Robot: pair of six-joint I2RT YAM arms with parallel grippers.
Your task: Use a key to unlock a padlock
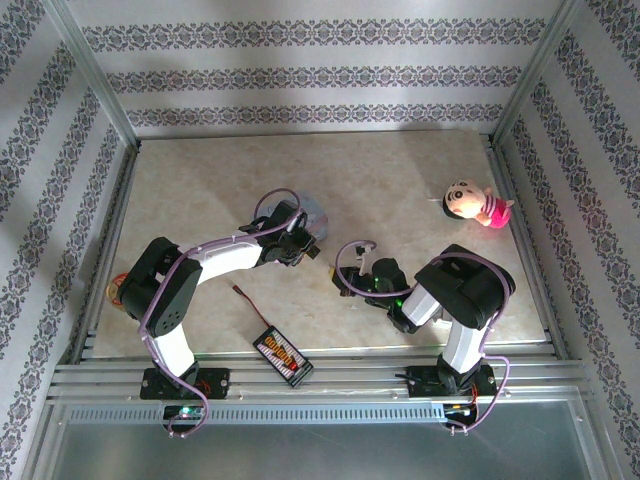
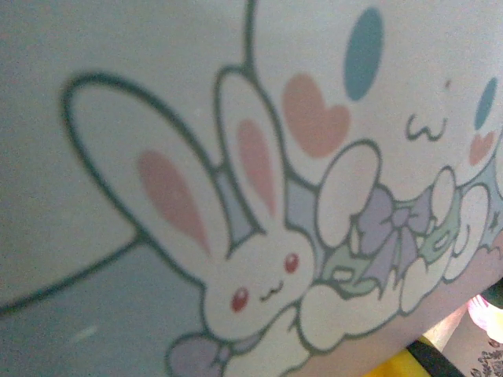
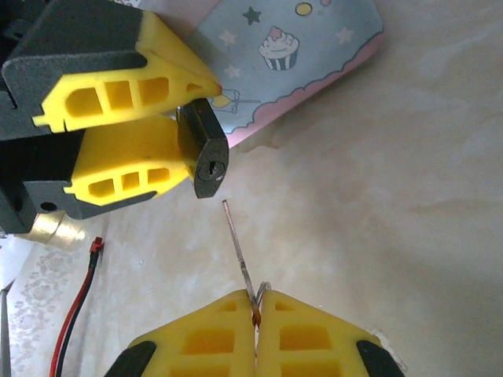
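Observation:
The padlock (image 3: pixel 203 155), small, dark and blocky, is clamped between the yellow fingers (image 3: pixel 126 94) of my left gripper (image 3: pixel 200 126), with its keyhole end facing out. My right gripper (image 3: pixel 256 302) is shut on the key (image 3: pixel 238 250), a thin silvery blade that sticks out from between its pads. The key's tip sits just below the keyhole, a small gap away, and is not inserted. In the top view, the left gripper (image 1: pixel 312 247) and the right gripper (image 1: pixel 343 281) face each other near the table's middle.
A light-blue cartoon tin (image 3: pixel 291 55) lies right behind the left gripper, with its bunny print (image 2: pixel 251 283) close to the left wrist camera. A black battery pack with wires (image 1: pixel 282 357) lies near the front edge. A doll (image 1: pixel 475 205) rests at the right.

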